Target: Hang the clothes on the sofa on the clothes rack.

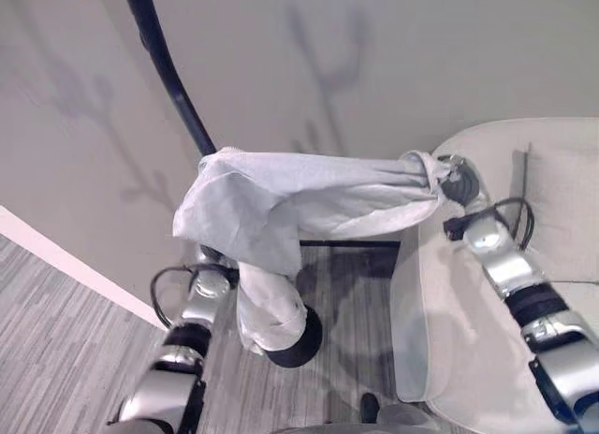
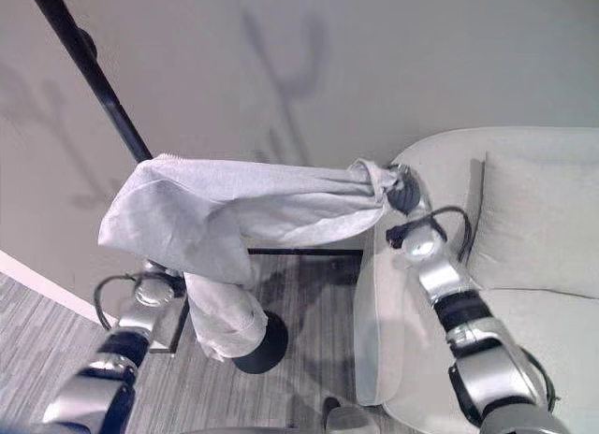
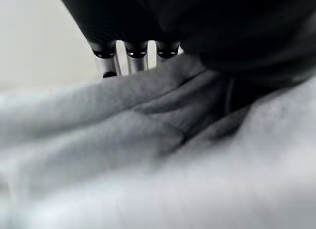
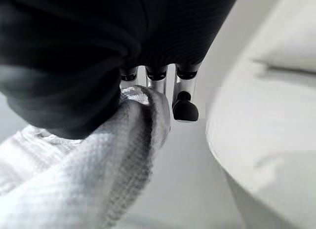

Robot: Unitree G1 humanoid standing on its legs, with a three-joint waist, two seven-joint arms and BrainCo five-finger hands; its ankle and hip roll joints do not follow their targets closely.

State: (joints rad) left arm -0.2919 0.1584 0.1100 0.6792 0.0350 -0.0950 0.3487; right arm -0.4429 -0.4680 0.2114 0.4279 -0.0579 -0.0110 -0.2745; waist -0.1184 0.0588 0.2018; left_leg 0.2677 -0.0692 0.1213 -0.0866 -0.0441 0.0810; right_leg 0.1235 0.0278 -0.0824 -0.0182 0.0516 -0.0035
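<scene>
Hanging in the air betw. both hands, the pale grey garment (image 1: 281, 205) is stretched level beside the black rack pole (image 1: 168, 69), one bunched end by the sofa (image 1: 524, 172), the other draped low twd the rack's round base (image 1: 298, 340). Right hand (image 4: 148, 91) has fingers clenched round the bunched end, cloth wrapped over them in its wrist view. Left hand (image 3: 133, 61) sits under the heavier fold near the pole; fingertips buried in cloth, so can't tell if it's gripping or just propping. Risk, IMO: the long loose part dangling by the base could snag the pole or drag on the floor (image 1: 75, 340) if the lift stays low; if the left hand is only propping, the weight could slide off that side and leave the right holding one corner. Room: wall (image 1: 374, 60) close behind the pole, sofa edge just beside the right arm; open floor lies on the pole's far side from the sofa.
</scene>
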